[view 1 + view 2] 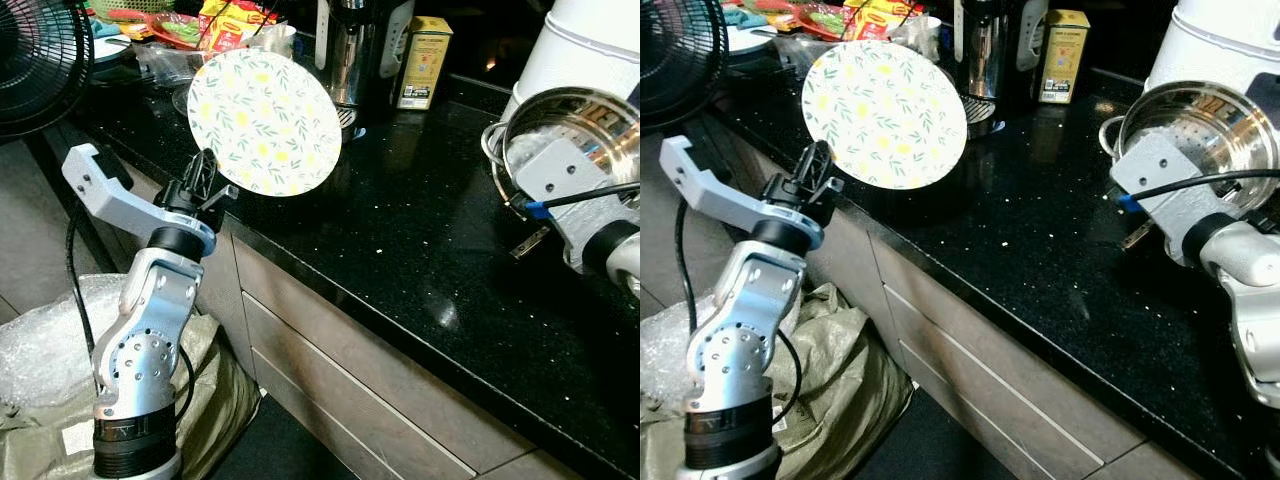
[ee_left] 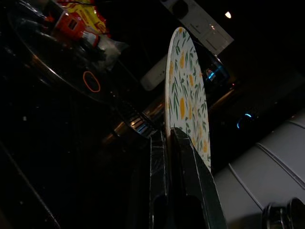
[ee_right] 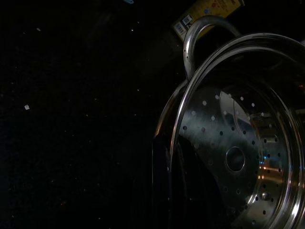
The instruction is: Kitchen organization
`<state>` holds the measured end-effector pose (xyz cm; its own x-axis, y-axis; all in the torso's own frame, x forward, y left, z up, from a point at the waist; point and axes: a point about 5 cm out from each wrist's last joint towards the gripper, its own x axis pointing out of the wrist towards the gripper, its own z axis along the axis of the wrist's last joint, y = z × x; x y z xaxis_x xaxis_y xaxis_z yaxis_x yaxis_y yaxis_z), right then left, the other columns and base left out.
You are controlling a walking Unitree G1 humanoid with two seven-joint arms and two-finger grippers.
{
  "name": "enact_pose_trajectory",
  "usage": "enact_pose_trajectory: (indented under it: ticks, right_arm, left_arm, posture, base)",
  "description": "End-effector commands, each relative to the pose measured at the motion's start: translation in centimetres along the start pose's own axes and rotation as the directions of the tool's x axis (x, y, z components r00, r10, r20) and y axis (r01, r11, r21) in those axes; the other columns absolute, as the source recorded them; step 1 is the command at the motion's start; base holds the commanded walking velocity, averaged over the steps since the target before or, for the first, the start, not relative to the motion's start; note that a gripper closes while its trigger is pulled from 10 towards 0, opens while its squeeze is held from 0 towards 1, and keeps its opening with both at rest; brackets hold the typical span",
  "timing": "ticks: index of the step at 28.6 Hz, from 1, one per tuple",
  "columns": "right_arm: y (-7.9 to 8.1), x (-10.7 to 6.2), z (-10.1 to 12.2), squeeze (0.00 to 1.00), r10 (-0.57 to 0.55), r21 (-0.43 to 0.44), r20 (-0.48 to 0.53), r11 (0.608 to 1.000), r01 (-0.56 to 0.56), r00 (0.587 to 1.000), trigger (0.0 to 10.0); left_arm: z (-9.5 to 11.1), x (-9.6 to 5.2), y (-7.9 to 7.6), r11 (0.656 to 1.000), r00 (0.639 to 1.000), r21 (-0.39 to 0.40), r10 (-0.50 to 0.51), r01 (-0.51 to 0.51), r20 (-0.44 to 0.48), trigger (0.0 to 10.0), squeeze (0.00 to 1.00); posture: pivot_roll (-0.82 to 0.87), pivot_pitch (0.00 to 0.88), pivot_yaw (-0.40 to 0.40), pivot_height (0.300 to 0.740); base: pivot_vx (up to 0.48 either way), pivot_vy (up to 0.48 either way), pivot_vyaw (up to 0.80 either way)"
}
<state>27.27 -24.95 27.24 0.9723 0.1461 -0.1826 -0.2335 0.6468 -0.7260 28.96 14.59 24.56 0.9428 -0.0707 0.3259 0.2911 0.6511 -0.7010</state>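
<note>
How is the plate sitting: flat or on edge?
On edge: the left gripper clamps the plate by its rim above the counter.

black fan (image 1: 35, 60) at the counter's left end; bubble wrap (image 1: 40, 345) below.

From the head we look forward and down through two eyes set side by side, both taking in the same black surface (image 1: 420, 240), the patterned plate (image 1: 265, 122) and the steel steamer pot (image 1: 1205, 135). Our left wrist camera sits close behind the left pincer (image 2: 170, 143), sighting along its fingers at the plate's edge. Our right wrist camera looks along the right pincer's fingers (image 3: 162, 162) into the pot at very near range.
</note>
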Motion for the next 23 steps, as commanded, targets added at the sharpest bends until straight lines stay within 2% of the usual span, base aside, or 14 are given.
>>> enact_pose_trajectory:
  ticks: [1,6,12,23]
  right_arm:
    - [-0.3,-0.4,0.2,0.0,-0.015,-0.025,-0.009,1.0,0.015,1.0,10.0]
    - [0.1,-0.3,0.0,0.0,0.007,-0.029,-0.021,1.0,-0.008,1.0,10.0]
    - [0.1,-0.3,-0.1,0.0,0.024,-0.034,-0.026,0.999,-0.025,0.999,10.0]
    - [0.5,-0.2,-0.5,0.0,0.05,-0.034,-0.045,0.998,-0.051,0.998,10.0]
  left_arm:
    - [-0.1,0.1,-0.1,1.0,1.0,0.002,-0.007,0.007,0.0,10.0,0.0]
    - [-0.7,0.2,-0.4,0.999,0.999,-0.028,-0.026,0.026,-0.026,10.0,0.0]
    - [-1.2,0.1,-0.4,0.991,0.999,-0.134,-0.021,0.015,-0.045,10.0,0.0]
    - [-2.0,-0.1,-0.9,0.985,0.995,-0.164,-0.067,0.053,-0.08,10.0,0.0]
  posture:
    - [-0.04,0.048,-0.018,0.74]
    - [-0.04,0.045,-0.016,0.74]
    - [-0.04,0.044,-0.016,0.74]
    - [-0.04,0.046,-0.018,0.74]
  base:
    - [0.0,0.0,-0.8]
    - [0.0,0.0,-0.8]
    - [0.0,0.0,-0.8]
    - [0.0,0.0,-0.8]
